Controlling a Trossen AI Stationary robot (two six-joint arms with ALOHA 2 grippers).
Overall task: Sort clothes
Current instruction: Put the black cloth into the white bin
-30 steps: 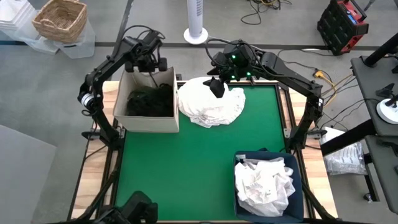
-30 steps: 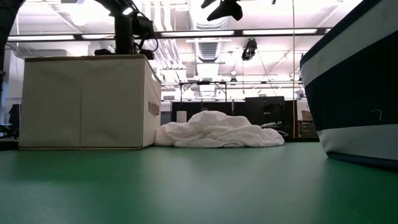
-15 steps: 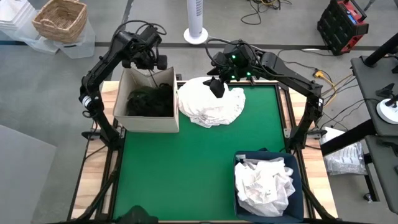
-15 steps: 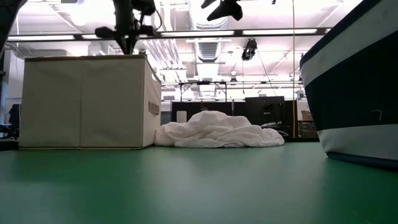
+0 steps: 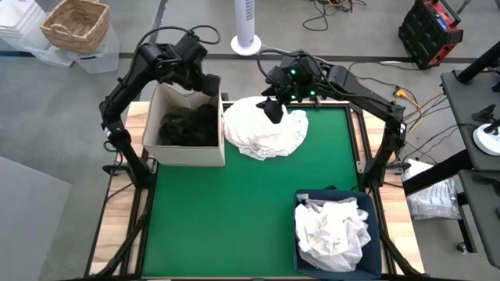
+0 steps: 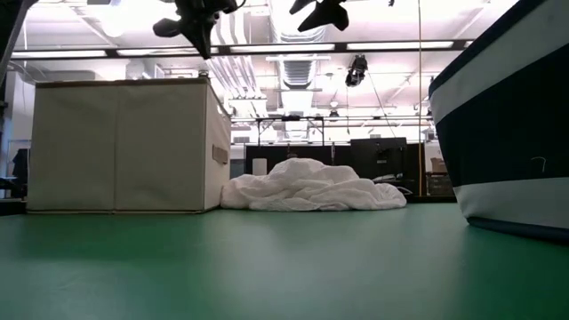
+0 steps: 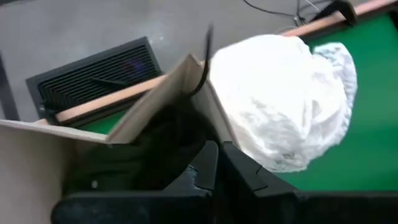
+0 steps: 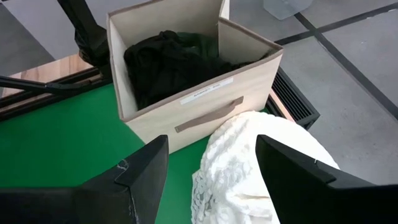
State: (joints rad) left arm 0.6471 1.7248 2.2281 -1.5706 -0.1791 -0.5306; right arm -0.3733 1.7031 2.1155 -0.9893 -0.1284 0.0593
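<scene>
Dark clothes (image 5: 186, 125) lie heaped inside the beige box (image 5: 181, 154) at the table's far left; the right wrist view shows them too (image 8: 168, 62). A pile of white clothes (image 5: 264, 129) rests on the green mat against the box's right side (image 6: 311, 185). More white clothes (image 5: 332, 230) fill the navy bin (image 5: 377, 234). My left gripper (image 5: 205, 80) hangs shut and empty above the box's far right corner (image 7: 217, 149). My right gripper (image 5: 272, 109) hovers open above the white pile, well clear of it (image 8: 214, 155).
The box stands at the table's far left and the bin (image 6: 507, 133) at its near right corner, with bare green mat (image 5: 226, 218) between them. A thin dark strand (image 7: 204, 62) curves over the box's corner. A wicker basket (image 5: 76, 25) and a fan base (image 5: 246, 43) stand on the floor beyond the table.
My left gripper, shut throughout, has risen from just over the box's far wall and swung toward the table's right, ending above the box's far right corner. My right gripper and all the clothes have stayed where they were.
</scene>
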